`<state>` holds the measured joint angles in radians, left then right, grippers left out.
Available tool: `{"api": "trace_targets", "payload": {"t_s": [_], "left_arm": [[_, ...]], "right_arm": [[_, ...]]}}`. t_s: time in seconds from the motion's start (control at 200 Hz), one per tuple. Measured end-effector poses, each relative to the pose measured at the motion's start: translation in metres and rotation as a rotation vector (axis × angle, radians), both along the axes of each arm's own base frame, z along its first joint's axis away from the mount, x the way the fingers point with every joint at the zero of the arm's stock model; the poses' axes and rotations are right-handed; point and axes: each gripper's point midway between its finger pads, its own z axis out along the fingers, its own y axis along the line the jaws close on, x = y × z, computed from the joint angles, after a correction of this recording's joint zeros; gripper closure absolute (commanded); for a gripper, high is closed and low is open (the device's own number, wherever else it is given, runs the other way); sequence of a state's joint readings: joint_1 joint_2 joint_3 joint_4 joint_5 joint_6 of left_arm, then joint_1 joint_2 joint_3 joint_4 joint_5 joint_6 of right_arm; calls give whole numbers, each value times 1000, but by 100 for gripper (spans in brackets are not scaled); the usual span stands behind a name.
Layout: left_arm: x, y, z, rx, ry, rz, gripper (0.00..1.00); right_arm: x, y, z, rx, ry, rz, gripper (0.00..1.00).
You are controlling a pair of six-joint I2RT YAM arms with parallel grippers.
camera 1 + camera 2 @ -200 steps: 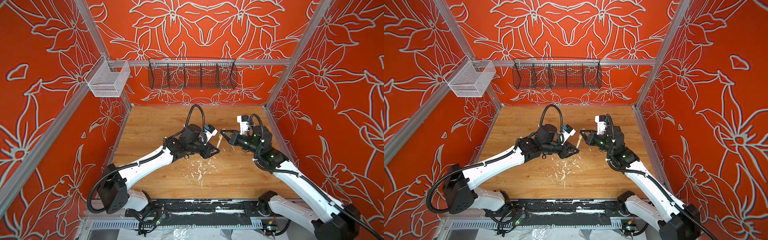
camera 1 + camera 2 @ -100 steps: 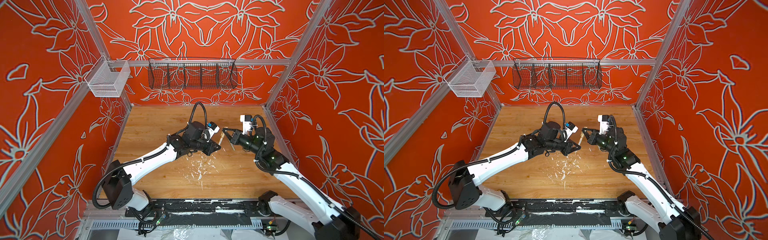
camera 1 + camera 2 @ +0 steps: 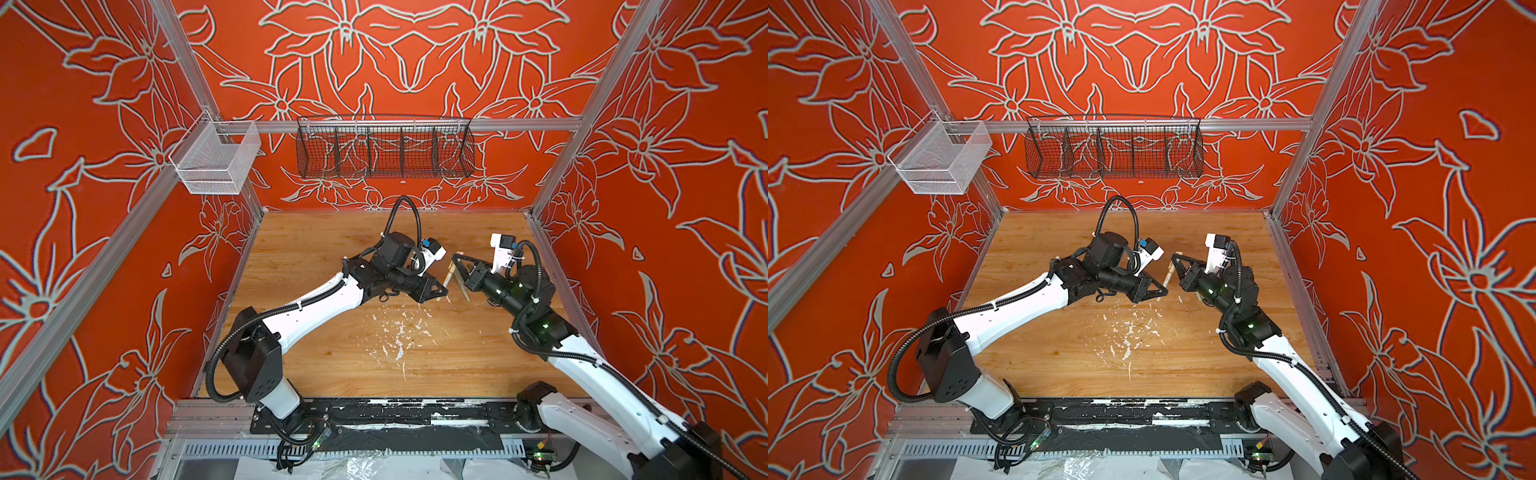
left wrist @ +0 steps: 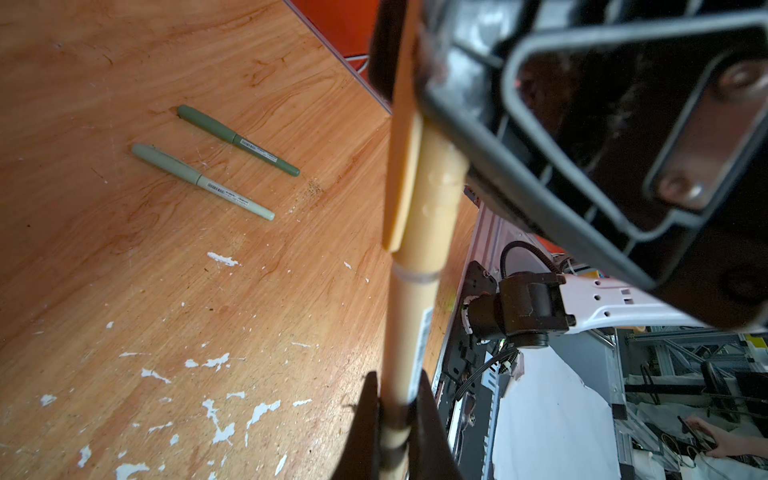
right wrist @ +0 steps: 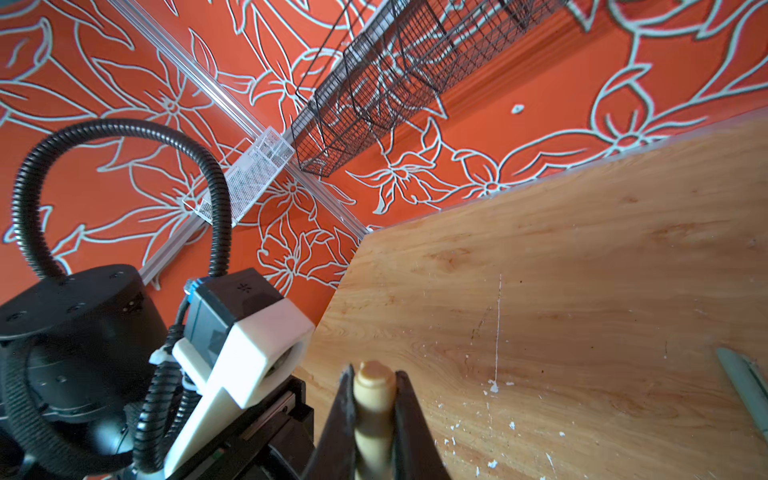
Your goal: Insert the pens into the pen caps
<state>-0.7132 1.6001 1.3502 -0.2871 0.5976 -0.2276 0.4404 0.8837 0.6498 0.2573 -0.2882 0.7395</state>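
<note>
Looking steeply down from high at the front in both top views, sharing nearly the whole table [image 3: 311,241]. Peering close along the beige pen [image 4: 409,324] from the left wrist, and past its beige cap [image 5: 373,386] toward the back corner from the right.

1. Wood-grain tabletop [image 3: 316,257] is showing a patch of white paint flecks [image 3: 399,336] near its front middle.
2. Black wire basket [image 3: 384,151], divided into compartments, is hanging from the aluminium rail [image 3: 519,124] on the back wall.
3. White mesh basket [image 3: 216,160] is hanging at the left rear corner, apart from the black one.
4. Orange flower-patterned walls [image 3: 395,62] are enclosing three sides.
</note>
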Motion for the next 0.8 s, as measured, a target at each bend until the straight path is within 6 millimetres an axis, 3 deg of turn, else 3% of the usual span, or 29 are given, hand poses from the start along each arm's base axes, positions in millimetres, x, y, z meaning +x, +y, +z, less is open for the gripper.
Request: {"api": "trace_targets", "payload": {"t_s": [0.801], "left_arm": [[9,-10,-12,-2,92,-21,100]], "right_arm": [[8,-4,-22,64,19,-123,100]]}}
